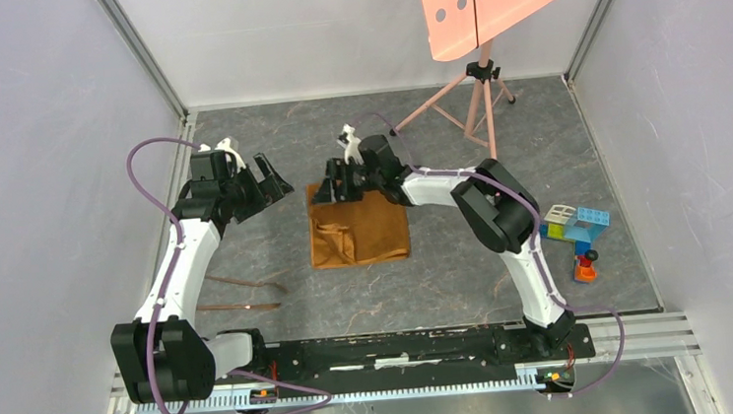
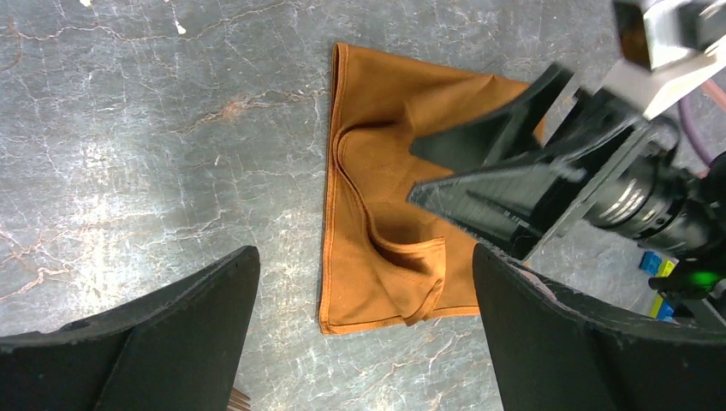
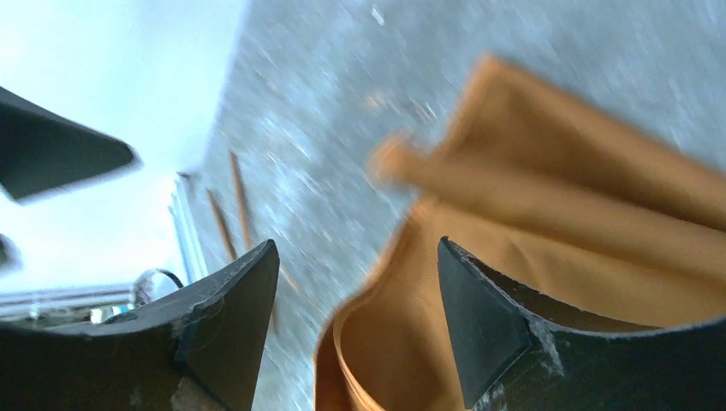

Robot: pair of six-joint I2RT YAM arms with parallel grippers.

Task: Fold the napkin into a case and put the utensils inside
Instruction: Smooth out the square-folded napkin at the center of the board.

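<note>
Grey marble table [image 1: 447,280], napkin [image 1: 359,229] far edge under R claw [image 1: 330,190], spread apart, L claw [image 1: 276,179] wide apart alongside

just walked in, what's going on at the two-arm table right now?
Napkin folding, partway through. The right claw is open and low over the far edge of the orange-brown napkin, which lies mid-table, partly folded and rumpled, not a neat case yet. The right wrist view is blurred, so I cannot tell whether it touches the cloth. The left claw is open, off the napkin's left side, holding nothing. The utensils lie on the table beside the left arm, outside the cloth.
</note>
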